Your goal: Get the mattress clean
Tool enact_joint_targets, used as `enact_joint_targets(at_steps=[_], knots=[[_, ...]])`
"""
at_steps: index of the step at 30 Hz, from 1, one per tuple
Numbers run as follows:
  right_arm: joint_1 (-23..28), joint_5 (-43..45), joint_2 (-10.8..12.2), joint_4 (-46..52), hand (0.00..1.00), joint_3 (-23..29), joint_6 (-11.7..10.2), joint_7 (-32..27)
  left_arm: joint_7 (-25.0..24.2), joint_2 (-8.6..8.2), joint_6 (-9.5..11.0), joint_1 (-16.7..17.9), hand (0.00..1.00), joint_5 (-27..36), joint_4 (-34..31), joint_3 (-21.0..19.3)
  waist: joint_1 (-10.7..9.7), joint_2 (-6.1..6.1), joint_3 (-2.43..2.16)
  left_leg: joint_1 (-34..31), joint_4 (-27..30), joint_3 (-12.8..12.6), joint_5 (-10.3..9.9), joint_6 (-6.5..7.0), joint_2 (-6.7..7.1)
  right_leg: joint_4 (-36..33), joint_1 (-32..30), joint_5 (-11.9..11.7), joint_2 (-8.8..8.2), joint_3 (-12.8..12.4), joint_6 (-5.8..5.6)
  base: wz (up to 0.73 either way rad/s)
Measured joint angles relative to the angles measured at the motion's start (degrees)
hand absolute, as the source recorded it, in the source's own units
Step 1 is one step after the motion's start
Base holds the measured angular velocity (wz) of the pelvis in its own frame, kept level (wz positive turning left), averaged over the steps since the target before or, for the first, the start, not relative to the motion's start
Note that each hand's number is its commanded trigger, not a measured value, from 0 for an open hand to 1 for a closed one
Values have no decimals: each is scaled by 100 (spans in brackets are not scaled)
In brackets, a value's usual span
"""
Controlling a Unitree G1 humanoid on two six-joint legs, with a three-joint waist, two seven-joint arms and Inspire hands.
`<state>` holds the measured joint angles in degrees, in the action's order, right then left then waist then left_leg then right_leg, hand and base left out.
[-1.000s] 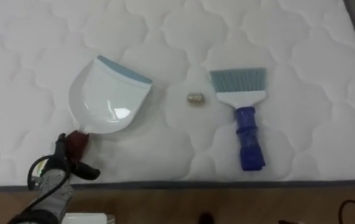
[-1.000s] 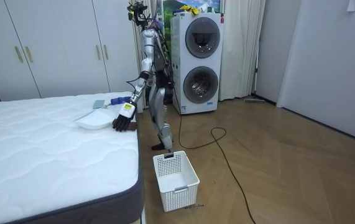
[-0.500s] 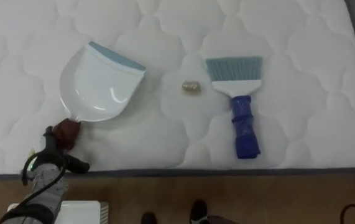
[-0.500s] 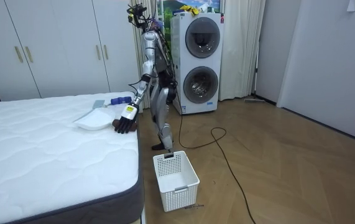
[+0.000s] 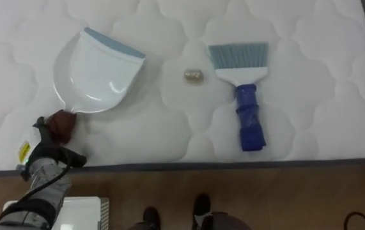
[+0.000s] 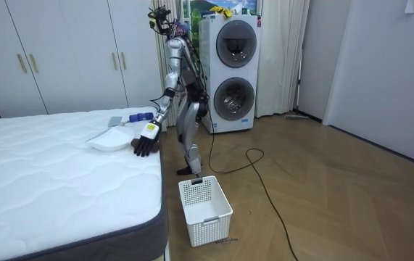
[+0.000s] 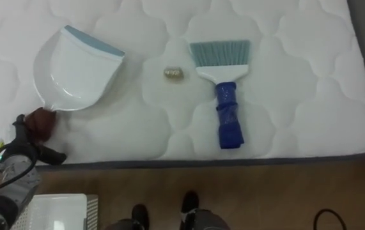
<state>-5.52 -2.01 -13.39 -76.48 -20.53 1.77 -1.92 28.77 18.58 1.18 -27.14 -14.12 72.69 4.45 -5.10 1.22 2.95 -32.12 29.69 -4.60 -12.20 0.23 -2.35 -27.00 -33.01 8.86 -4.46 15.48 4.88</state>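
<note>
On the mattress (image 5: 169,137), one dustpan (image 5: 96,73), one brush (image 5: 244,89), one small scrap (image 5: 193,76) between them, left hand (image 5: 43,152) open at dustpan's handle (image 5: 61,123).

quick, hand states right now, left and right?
Left hand: at the dustpan handle near the bed edge; open, not gripping it yet.
Right hand: cannot be told.

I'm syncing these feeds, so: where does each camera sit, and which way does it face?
Left eye view: robot's head, facing down on the mattress, dustpan and brush; left robot hand at lower left.
Right eye view: the same, from slightly beside.
Room view: across the room, facing the whole robot beside the mattress.
All three share the dustpan and the left robot hand.
</note>
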Motion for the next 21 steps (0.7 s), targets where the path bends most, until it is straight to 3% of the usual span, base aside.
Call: enact_joint_targets(at_steps=[4,11,21], knots=[[10,0,0,91,0,-73,90,2,104,128,-41,-104,100,25,38,23,-3,-3,3,-15,53,-5,-17,28,10,-90,-28,22,-32,5,5,0],[25,-20,0,99,0,-86,134,13,103,123,-160,-131,100,106,54,151,-94,-12,9,-140,138,-9,-120,89,11,-244,-149,38,-64,10,-19,2],[50,-130,0,100,0,-85,137,6,98,94,-147,-157,100,98,54,260,-108,-40,25,-173,175,-15,-144,94,3,-270,-179,39,-64,14,-18,0]])
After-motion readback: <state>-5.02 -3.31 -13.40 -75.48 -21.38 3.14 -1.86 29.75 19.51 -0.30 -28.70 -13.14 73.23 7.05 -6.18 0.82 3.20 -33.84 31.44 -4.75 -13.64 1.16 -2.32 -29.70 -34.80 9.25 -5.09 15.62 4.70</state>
